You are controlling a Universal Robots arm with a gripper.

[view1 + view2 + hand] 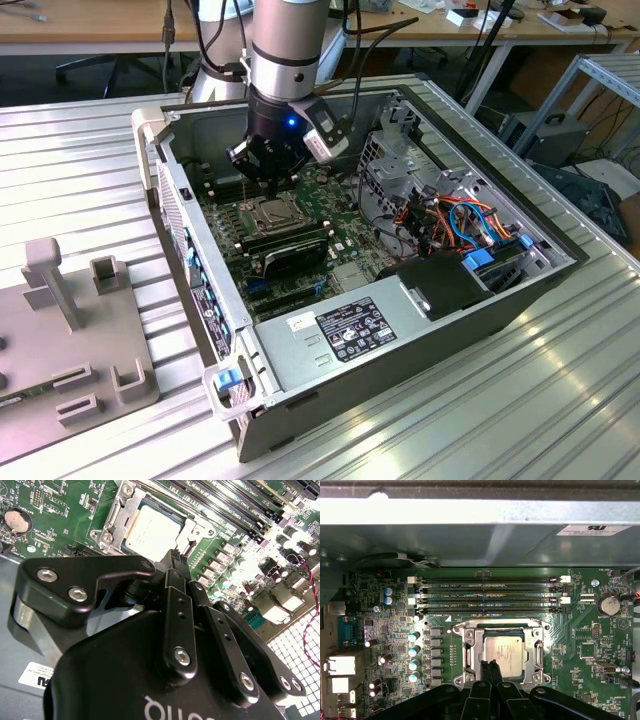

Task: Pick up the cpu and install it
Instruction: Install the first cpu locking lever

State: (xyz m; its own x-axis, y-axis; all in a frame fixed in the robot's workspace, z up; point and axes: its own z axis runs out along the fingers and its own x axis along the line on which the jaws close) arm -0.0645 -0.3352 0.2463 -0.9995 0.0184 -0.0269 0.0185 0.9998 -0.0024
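One cpu (504, 649) lay flat inside the single metal-framed socket (470, 652) on the green board (580, 650). One of its edges was hidden behind the gripper (490, 666). The gripper's two fingers met at the tips with nothing between them; whether they touched the chip could not be told. Four long memory slots (490, 594) ran just beside the socket. In the exterior view, the case (420, 330) walls stood around the arm (285, 50), open overhead.
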